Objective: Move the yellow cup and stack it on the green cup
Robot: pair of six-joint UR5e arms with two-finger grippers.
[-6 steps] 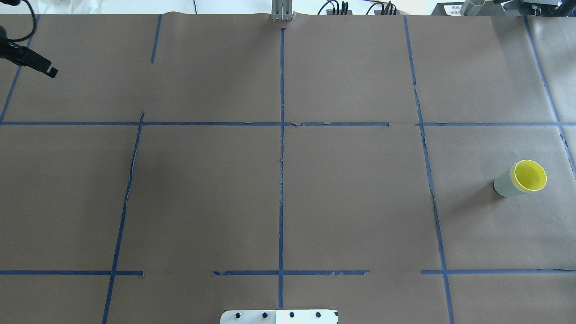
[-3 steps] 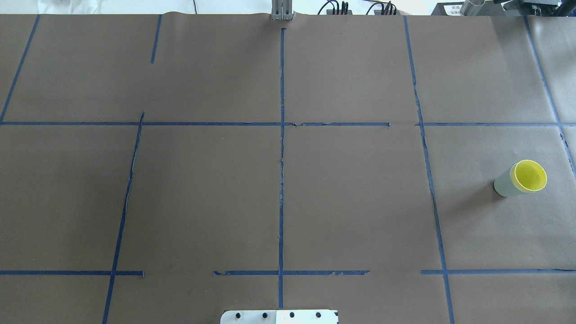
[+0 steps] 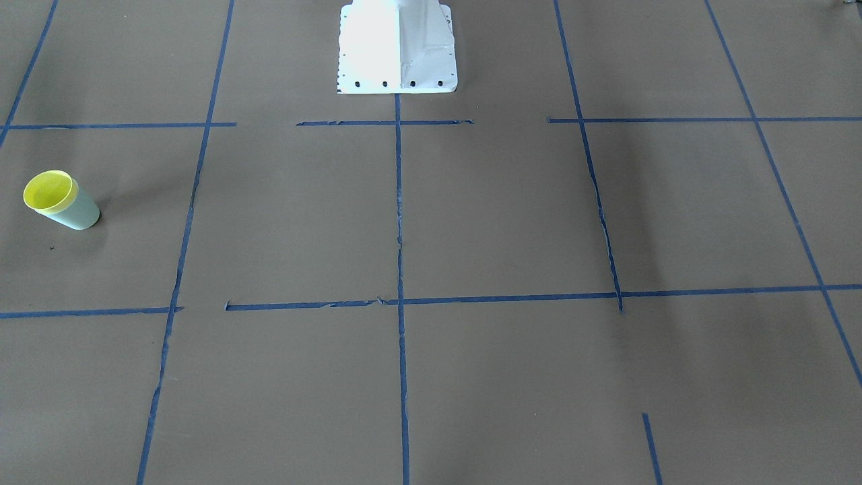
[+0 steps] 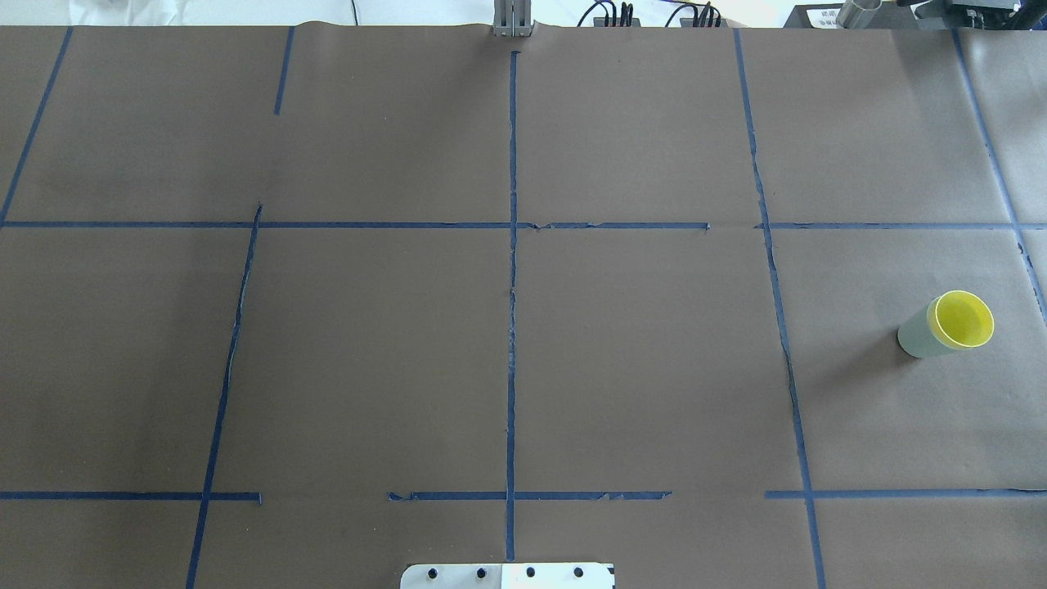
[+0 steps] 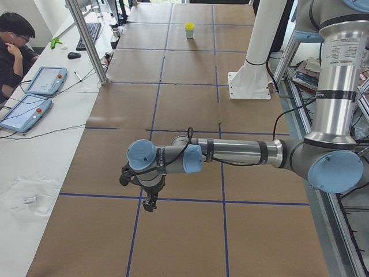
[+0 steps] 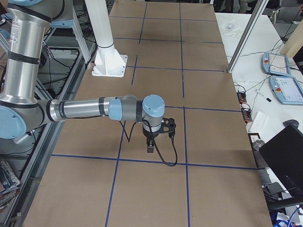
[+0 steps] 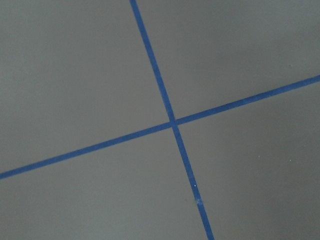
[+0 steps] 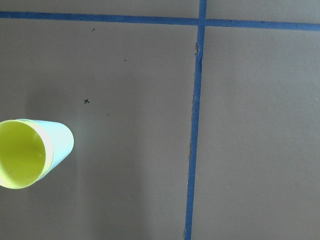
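Near the right edge of the desk (image 4: 572, 368), about midway between the robot's side and the operators' side, the yellow cup (image 4: 963, 317) sits inside the green cup (image 4: 914, 337). Only the yellow mouth shows at the top, with the pale green wall under it. The pair seems to stand upright on the brown paper, and nothing touches it. To my judgement the stacking itself is done, and the step in hand is only to finish cleanly. For this it is best to keep both arms away from the cups, to move slowly if any move is needed, and to make no sweep across that right part of the desk, because such a light plastic stack will tip from a small push. It is also good to check that the yellow rim lies evenly in the green one; from the right wrist view it looks even. The right arm (image 6: 90, 109) reaches out level over the right end of the desk, its wrist bent so that the right gripper (image 6: 149, 147) points down above a blue tape line (image 6: 142, 161). The left arm (image 5: 230, 153) has a mirrored pose over the left end, with the left gripper (image 5: 150, 202) hanging above the tape. Both claws appear only in the side views, so I cannot tell how far they are open, but they carry nothing.
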